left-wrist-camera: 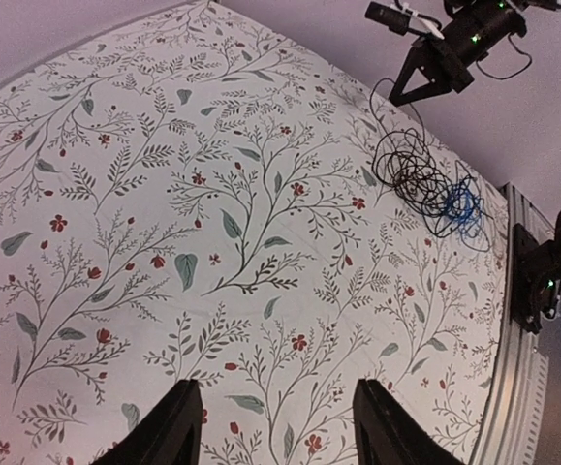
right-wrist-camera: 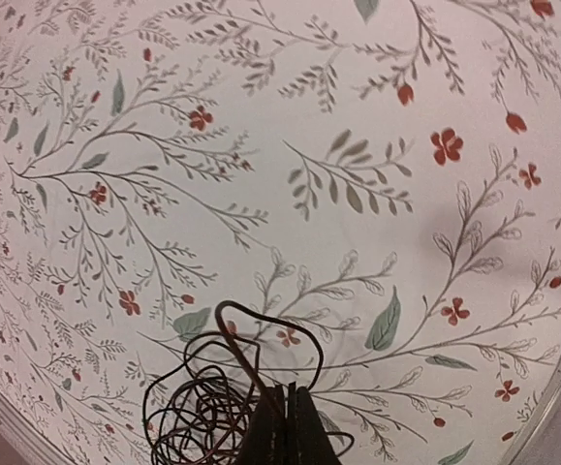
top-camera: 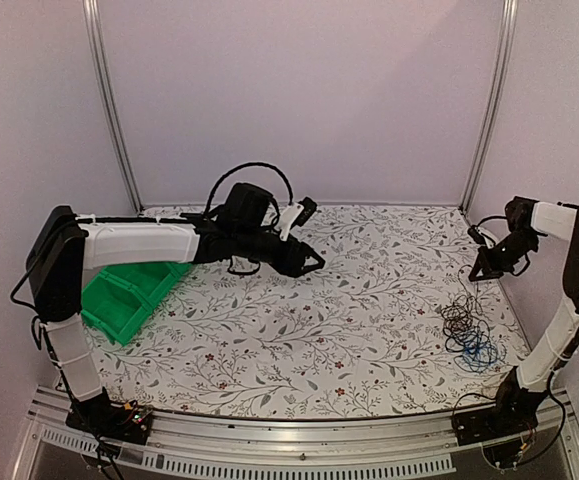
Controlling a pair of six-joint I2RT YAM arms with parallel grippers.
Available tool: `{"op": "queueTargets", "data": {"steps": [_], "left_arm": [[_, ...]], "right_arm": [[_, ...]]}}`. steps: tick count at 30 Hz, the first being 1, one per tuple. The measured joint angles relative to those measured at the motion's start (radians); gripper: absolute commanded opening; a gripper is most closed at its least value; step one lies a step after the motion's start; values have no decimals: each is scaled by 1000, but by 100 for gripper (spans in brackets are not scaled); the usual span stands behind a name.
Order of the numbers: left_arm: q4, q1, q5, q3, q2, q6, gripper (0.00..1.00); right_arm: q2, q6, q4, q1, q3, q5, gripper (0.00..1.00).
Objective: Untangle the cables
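Pulling with the right fingers (right-wrist-camera: 282,426) shut on one strand could drag the whole heap of cables (top-camera: 466,330), lying by the right edge of the surface (top-camera: 319,330), and tighten the knots, since the part-open, empty left fingers (top-camera: 315,264) hold nothing down.

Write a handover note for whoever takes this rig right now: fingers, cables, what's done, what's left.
Left gripper: fingers open, empty, hovering mid-table, away from the heap.
Right gripper: fingers shut on a dark cable at the heap's far edge.
Cables: one tangled heap on the right side, blue cable at its near end.
Done: one strand gripped.
Left: all the separating.
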Motion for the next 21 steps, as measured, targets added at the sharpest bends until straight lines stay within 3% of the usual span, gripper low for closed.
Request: {"op": "queueTargets", "data": {"steps": [7,13,21], "left_arm": [[42,0,-24,-3,0,0,55],[206,0,-52,-11,0,-16,64],[383,-5,-14,127,60,-41,62]], "right_arm": [[-69,-101,-109,225,217,-150,0],[-85,-157,-192,418,370,-248,0],[-57,-168,-233,496,477,-315,0]]}}
